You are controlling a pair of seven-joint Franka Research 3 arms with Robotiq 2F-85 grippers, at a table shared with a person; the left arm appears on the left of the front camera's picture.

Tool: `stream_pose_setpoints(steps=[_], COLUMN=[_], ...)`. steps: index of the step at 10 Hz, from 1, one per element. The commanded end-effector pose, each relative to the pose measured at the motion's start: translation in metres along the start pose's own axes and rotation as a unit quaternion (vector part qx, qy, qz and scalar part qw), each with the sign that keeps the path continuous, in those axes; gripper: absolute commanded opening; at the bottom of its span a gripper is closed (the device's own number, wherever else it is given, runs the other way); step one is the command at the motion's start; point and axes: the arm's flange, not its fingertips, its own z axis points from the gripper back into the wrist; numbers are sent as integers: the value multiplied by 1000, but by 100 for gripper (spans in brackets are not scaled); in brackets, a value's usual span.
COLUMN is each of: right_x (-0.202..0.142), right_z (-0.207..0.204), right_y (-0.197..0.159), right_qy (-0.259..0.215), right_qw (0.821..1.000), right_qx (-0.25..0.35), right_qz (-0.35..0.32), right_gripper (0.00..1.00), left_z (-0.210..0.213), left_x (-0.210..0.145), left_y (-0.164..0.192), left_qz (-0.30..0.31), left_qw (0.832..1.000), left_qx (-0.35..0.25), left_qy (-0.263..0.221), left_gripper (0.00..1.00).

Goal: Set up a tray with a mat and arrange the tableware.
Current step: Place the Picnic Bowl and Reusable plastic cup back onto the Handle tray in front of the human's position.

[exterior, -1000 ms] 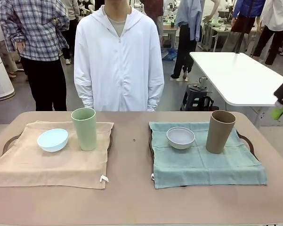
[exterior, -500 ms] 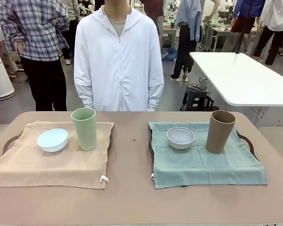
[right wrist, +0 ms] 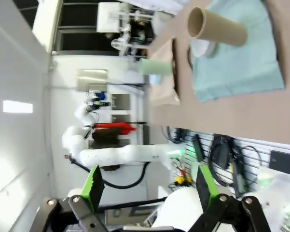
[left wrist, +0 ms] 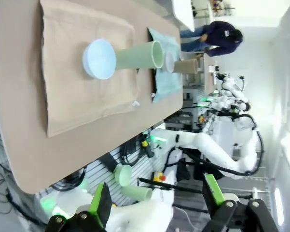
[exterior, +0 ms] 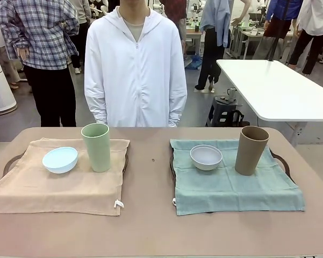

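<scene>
On the left tray (exterior: 9,161) a beige mat (exterior: 54,188) carries a pale blue bowl (exterior: 60,159) and a light green tumbler (exterior: 96,147), which stands upright. The right tray (exterior: 284,163) has a teal mat (exterior: 236,188) with a greyish white bowl (exterior: 206,157) and an upright tan brown tumbler (exterior: 251,150). My left gripper (left wrist: 157,195) is open and empty, high up and well back from the table, with the blue bowl (left wrist: 97,59) far ahead. My right gripper (right wrist: 147,186) is also open and empty, far from the brown tumbler (right wrist: 217,27).
A person in a white jacket (exterior: 135,64) stands at the table's far edge with arms down. A strip of bare tabletop (exterior: 150,177) runs between the two trays. A white table (exterior: 279,86) stands behind to the right.
The right gripper's green-padded tip showed at the front view's right edge a second ago and has since drawn back out of it. The tableware has not moved.
</scene>
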Motion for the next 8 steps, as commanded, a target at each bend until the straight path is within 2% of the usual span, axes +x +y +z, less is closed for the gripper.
stream_pose_setpoints(steps=[1,3,5,6,7,8], right_x=[0,-8,-5,-9,-9,-9], right_z=[16,21,18,17,17,17], right_y=[-11,-15,-8,-17,-17,-17], right_qy=[-8,-19,-23,-22,-22,-22], right_qw=[998,996,996,997,997,997], right_qx=[57,86,81,78,78,78], right_qz=[11,21,20,12,12,12], right_gripper=[100,100,100,100,100,100], left_z=[10,21,15,8,-24,-24], left_x=[5,1,13,22,8,8], left_y=[1,12,28,30,28,28], left_qz=[-14,-9,28,34,10,10], left_qw=[999,996,991,994,995,995], left_qx=[-41,-90,-128,-104,-98,-98], left_qy=[-5,-20,-17,-13,-20,-20], left_gripper=[100,100,100,100,100,100])
